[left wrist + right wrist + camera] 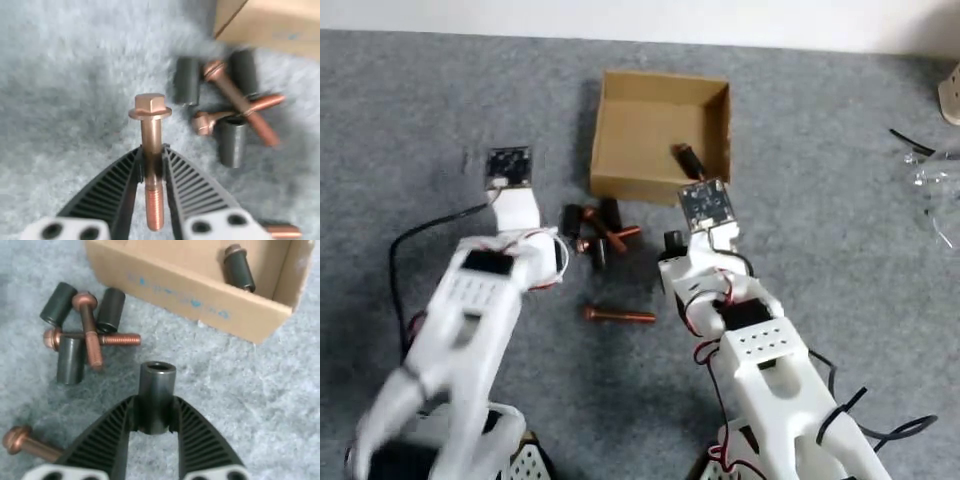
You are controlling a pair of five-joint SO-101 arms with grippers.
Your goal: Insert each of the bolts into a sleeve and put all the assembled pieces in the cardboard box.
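High view, cardboard box [632, 186]: holds one bolt-in-sleeve piece [687, 158].
High view, pile [595, 230]: loose bolts and sleeves just beside the box; a lone bolt [620, 315] lies apart.
Left wrist view, left gripper [153, 152]: fingers pinch a copper bolt [150, 112] by its stem; the pile beyond is blurry, maybe three sleeves.
Right wrist view, right gripper [154, 402]: fingers squeeze a dark sleeve [157, 380], near the box.
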